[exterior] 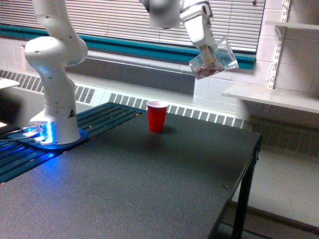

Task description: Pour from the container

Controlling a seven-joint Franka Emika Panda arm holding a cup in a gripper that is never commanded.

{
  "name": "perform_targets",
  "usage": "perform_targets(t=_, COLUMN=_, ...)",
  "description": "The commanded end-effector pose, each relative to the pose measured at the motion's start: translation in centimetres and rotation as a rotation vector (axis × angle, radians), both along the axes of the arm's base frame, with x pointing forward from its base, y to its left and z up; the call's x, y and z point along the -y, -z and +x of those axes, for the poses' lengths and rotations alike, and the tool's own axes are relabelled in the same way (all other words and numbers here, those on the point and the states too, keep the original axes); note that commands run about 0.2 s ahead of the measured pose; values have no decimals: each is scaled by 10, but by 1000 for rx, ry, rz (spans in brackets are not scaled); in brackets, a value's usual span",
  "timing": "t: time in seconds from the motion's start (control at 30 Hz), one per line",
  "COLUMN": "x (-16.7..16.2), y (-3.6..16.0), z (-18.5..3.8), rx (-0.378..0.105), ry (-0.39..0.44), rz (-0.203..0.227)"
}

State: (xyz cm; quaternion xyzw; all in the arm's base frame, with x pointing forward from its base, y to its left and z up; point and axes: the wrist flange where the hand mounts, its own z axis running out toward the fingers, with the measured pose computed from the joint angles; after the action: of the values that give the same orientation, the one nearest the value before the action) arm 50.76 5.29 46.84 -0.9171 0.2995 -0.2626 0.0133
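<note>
Overhead, fingers [211, 54] clamped on the tilted clear container [215, 60], well above red cup [157, 116].

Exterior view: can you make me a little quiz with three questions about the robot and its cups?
1. True or false: the clear container is held in the air by the gripper.
2. What colour is the cup standing on the table? A) blue B) red C) green
3. Fill in: the container is tilted, and the small pieces inside sit at its ____ end.

Key: 1 true; 2 B; 3 lower
</note>
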Motion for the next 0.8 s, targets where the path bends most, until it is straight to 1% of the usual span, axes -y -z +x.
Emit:
perform_targets(t=0.03, x=-37, y=-3, z=-20, rx=21, ry=-24, rz=1)
perform_targets(t=0.1, x=-46, y=0, z=-27, rx=18, ry=-41, rz=-11)
perform_targets(t=0.4, x=-85, y=18, z=-59, rx=0, ry=-102, rz=-28)
perform_targets(t=0.6, x=-108, y=34, z=-81, rx=-19, ry=-139, rz=-30)
perform_targets(t=0.8, x=-129, y=51, z=-103, rx=-43, ry=-175, rz=-49)
